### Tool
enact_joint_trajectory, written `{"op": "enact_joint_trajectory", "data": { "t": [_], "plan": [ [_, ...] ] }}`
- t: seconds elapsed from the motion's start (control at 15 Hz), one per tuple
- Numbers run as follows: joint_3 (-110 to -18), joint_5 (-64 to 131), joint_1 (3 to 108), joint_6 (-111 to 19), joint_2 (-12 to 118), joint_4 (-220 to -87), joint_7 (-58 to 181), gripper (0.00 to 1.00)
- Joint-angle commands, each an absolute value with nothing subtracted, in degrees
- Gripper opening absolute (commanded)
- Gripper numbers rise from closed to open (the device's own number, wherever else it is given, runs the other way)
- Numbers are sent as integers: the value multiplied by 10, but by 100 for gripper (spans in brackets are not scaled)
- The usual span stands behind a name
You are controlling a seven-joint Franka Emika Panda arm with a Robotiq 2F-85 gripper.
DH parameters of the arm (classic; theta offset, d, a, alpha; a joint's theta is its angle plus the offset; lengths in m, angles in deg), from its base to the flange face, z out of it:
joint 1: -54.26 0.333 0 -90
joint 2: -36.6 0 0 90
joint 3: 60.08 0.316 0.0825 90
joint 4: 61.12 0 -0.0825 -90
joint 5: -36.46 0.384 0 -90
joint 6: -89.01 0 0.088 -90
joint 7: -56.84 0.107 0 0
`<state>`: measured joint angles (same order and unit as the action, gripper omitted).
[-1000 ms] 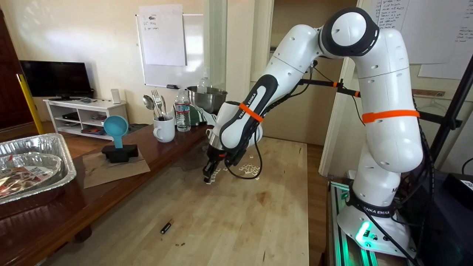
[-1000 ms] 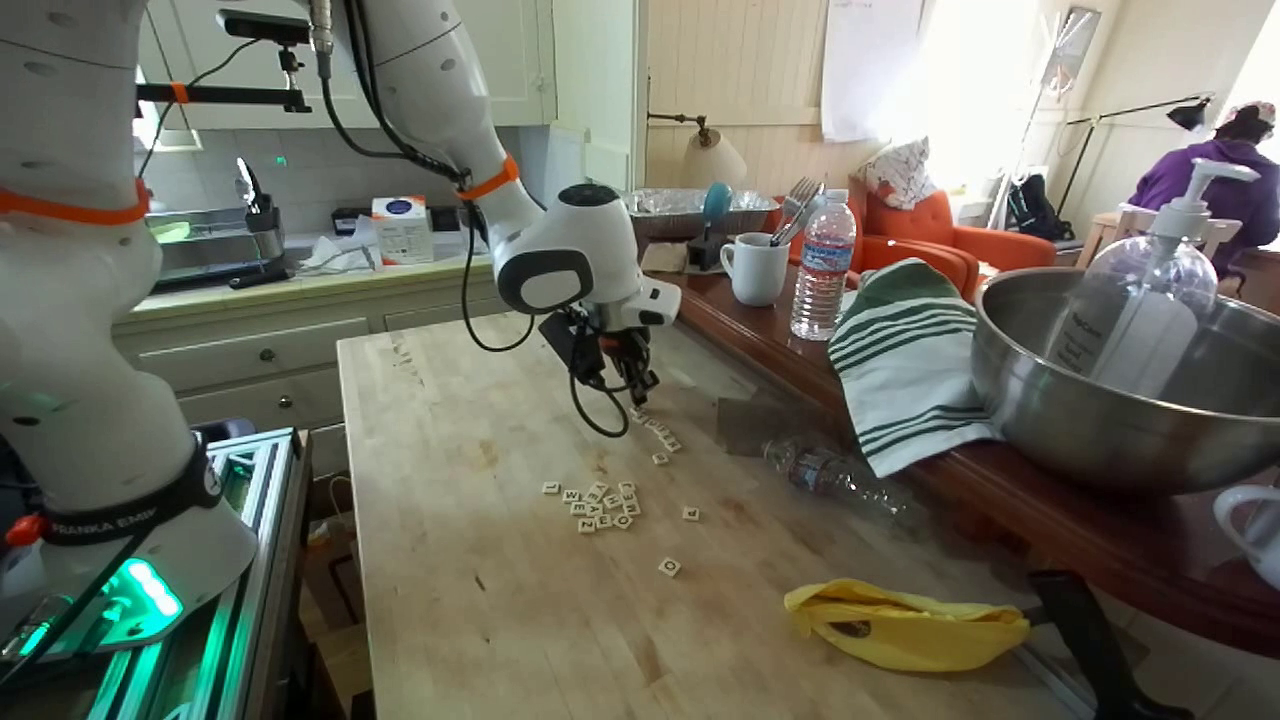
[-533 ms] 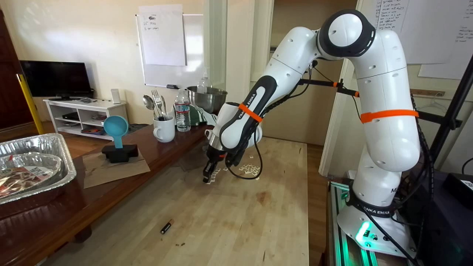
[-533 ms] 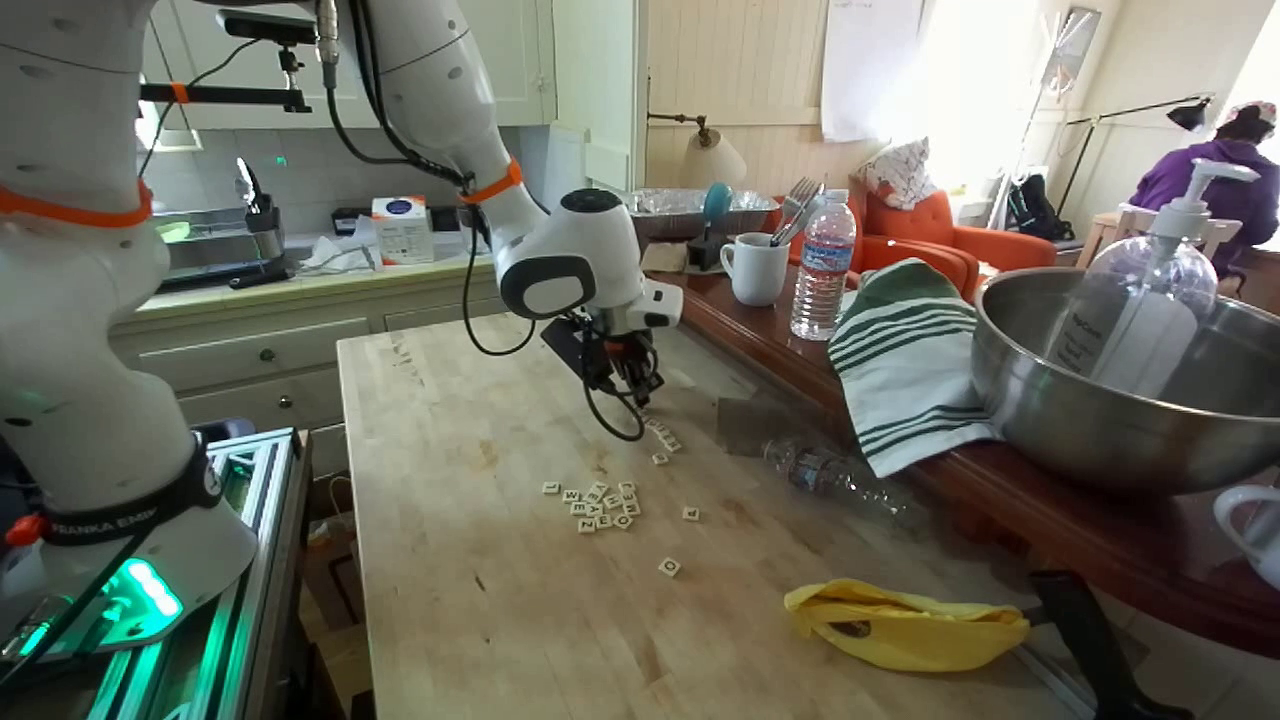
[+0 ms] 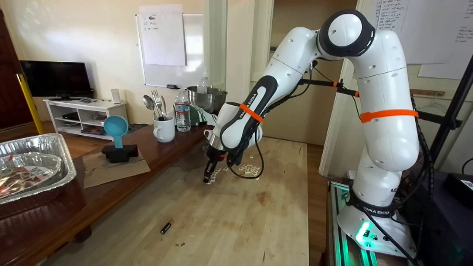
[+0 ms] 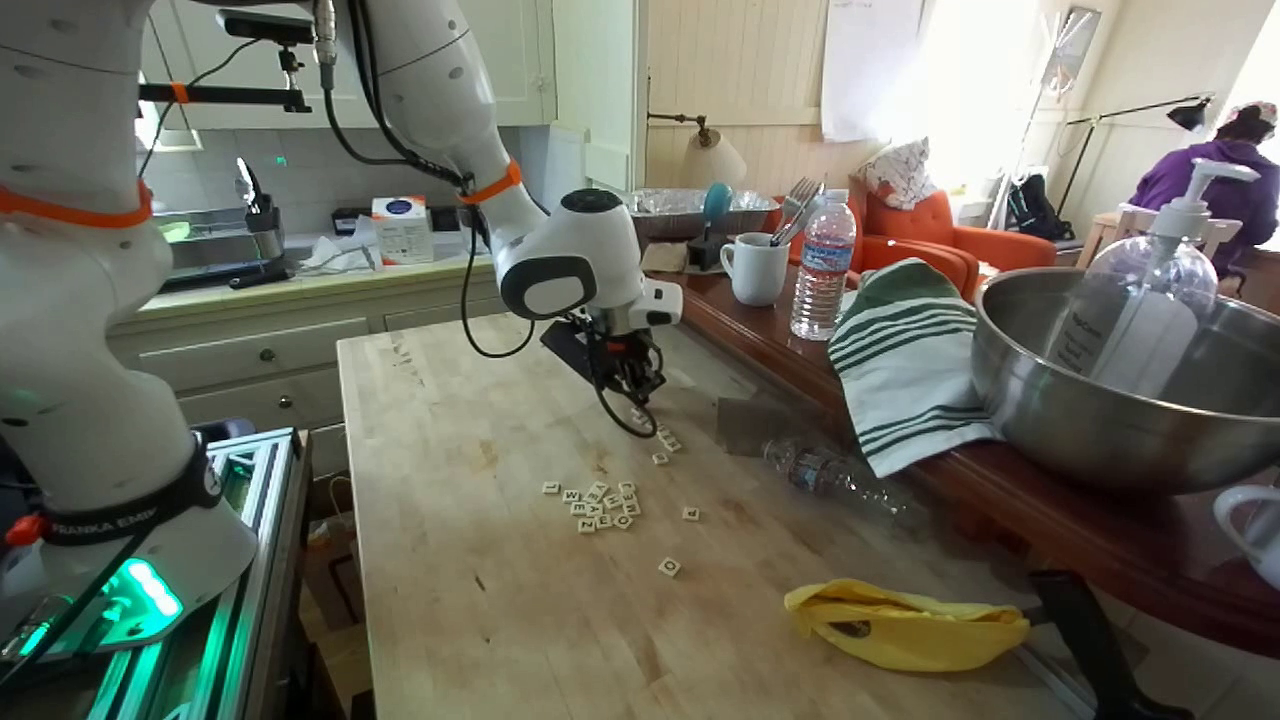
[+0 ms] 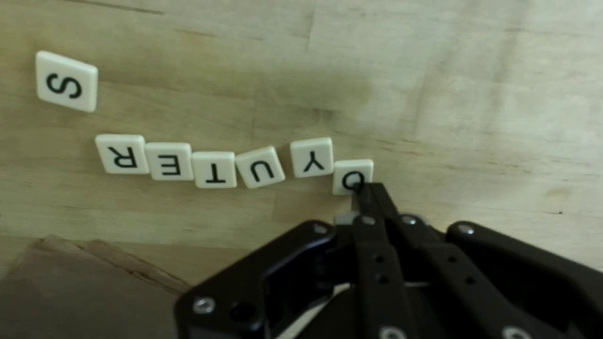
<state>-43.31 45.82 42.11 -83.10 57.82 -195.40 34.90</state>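
1. Hanging low over the table, the gripper is slanting down at one end of a row of letter tiles.
2. Key rel., wrist view: the end tile is lying on the table just up-left of the fingertips, w/ one finger covering its lower-right corner. Depth's hard to judge there, so can't tell if the tip is touching the tile or hovering just above.
3. Fingers are pressing tog., no gap showing betw. them; clenched, w/ no tile showing in their grip.
4. Only 1 arm is working here, so it's the near one.
5. Row's long axis: running L–R across the wrist view, roughly crosswise to the fingers. Going left from the end tile: Y tile, U tile, T tile, E tile, R tile.
6. R, E, T & U are sitting nearly edge to edge; a small gap is showing betw. U & Y; Y is all but touching the end tile.
7. Tiles being approx. sq., no single one is showing a long axis. Y & T are standing upside down in the wrist view, letter tops aiming twd. the gripper side.
8. S tile is lying apart, past the R end.
9. In an exterior view, the row is running from under the gripper twd. a loose pile of tiles.
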Motion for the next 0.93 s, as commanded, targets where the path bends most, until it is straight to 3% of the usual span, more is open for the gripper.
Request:
{"op": "enact_joint_trajectory", "data": {
  "t": [0.0, 0.87],
  "plan": [
    [-416, 448, 397, -812, 581, -1964, 326, 0],
    [-418, 435, 396, -809, 568, -1980, 314, 0]
  ]
}}
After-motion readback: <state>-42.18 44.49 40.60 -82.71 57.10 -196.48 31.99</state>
